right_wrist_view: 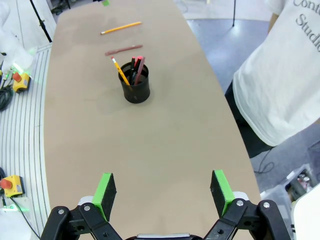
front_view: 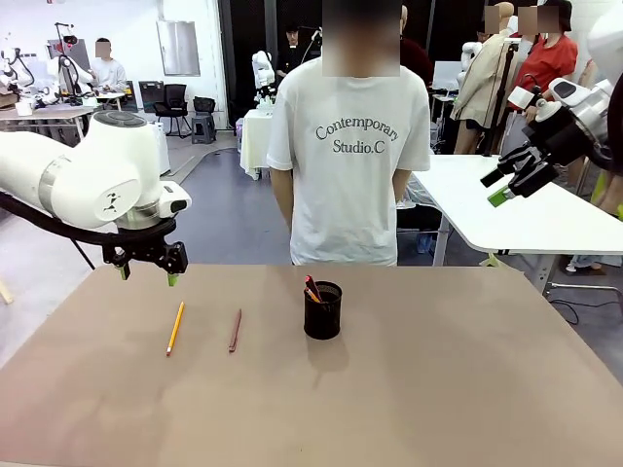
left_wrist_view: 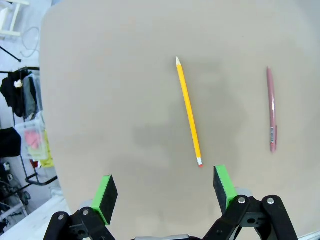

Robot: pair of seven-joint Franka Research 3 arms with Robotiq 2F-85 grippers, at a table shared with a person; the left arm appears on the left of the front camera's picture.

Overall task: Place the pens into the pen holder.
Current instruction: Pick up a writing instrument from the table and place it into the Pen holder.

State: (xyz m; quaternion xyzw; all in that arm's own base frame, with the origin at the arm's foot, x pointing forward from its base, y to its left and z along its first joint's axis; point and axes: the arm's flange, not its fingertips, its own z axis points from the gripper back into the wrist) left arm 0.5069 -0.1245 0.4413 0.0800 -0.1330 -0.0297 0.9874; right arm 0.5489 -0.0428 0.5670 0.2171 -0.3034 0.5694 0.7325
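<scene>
Lying flat on the table (front_view: 458, 389): yellow-orange pencil (left_wrist_view: 188, 111), directly ahead of the left gripper (left_wrist_view: 162, 186), eraser end well below one green pad (left_wrist_view: 223, 184), not touching it. Left gripper hovers well above the tabletop, jaws spread wide, nothing between them.

Reddish-brown pen (left_wrist_view: 271, 110) lies roughly parallel to the pencil, out past that same pad, apart from both.

Pen holder (front_view: 323, 311) stands upright beyond the pen, farther again from the left gripper. Right wrist view shows a yellow stick, a red one and a dark one leaning inside it.

Right gripper (right_wrist_view: 162, 192) raised high off to the side, jaws wide apart, empty; holder well ahead of it.

Person (front_view: 346, 146) stands at the far edge, behind the holder.
</scene>
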